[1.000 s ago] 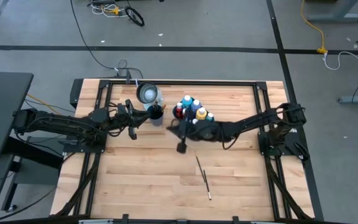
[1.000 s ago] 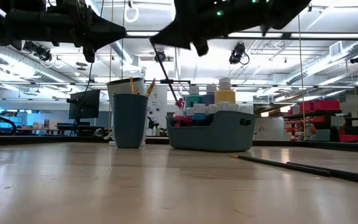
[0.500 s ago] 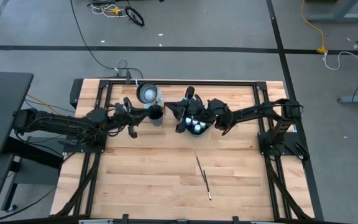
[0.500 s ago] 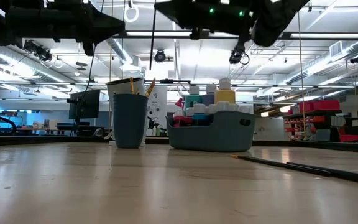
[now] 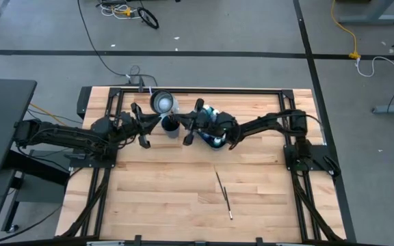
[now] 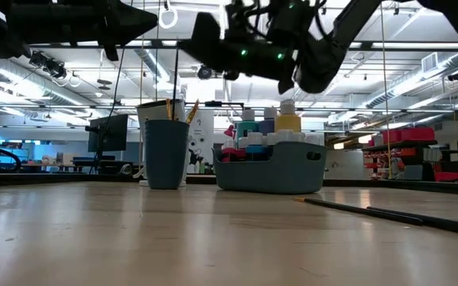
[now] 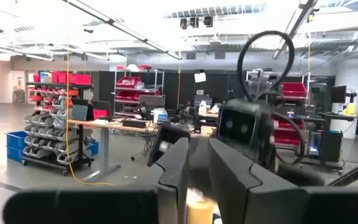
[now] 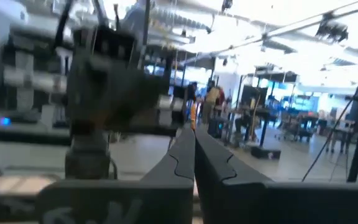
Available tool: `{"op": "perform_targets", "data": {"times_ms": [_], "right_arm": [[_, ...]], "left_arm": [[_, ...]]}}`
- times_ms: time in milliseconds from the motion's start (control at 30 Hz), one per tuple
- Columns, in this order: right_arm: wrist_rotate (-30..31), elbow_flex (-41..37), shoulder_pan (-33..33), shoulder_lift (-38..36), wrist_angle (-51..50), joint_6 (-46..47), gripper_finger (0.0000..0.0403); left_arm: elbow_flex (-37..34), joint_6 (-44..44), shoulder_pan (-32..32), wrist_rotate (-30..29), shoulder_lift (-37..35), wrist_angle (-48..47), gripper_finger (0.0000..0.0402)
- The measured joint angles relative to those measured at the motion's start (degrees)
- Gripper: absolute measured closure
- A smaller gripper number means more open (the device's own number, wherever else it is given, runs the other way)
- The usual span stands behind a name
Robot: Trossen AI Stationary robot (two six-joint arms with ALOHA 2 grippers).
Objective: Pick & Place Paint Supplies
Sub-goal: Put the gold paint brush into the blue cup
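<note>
My right gripper (image 5: 187, 133) reaches over the teal tray (image 6: 312, 171) toward the dark blue cup (image 5: 172, 127) and is shut on a thin dark brush (image 6: 176, 75). The brush hangs upright into the cup (image 6: 165, 151), which holds other brushes. The tray (image 5: 219, 141) is packed with small paint bottles (image 6: 287, 121) standing upright. Two more brushes (image 5: 223, 195) lie flat on the table toward its near edge. My left gripper (image 5: 141, 125) hovers nearly shut just left of the cup, holding nothing. My right gripper pinches the thin dark brush between its two fingers (image 8: 182, 152); the dark arms in the low view hide which part of the handle it has. The brush (image 6: 176, 79) hangs straight down below the fingers, with its lower end inside the cup.
A white round container (image 5: 163, 102) stands behind the cup at the far edge. A black frame rail (image 5: 204, 89) runs round the table. Bare wood lies on the near half (image 5: 163, 198), apart from the loose brushes (image 6: 372, 211).
My right gripper has swung from the tray's near side up and over the tray toward the table's left, ending beside the cup. The brush it carries has gone from slanting to hanging upright and has travelled left with it. My left gripper has shifted slightly left.
</note>
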Motion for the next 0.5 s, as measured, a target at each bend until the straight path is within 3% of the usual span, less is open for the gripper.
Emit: {"op": "perform_targets", "data": {"times_ms": [500], "right_arm": [[5.9, 1.2, 0.0, 2.5, -12.4, 1.5, 0.0393]], "left_arm": [[0.0, -0.7, 0.0, 0.4, 0.0, -2.4, 0.0335]]}}
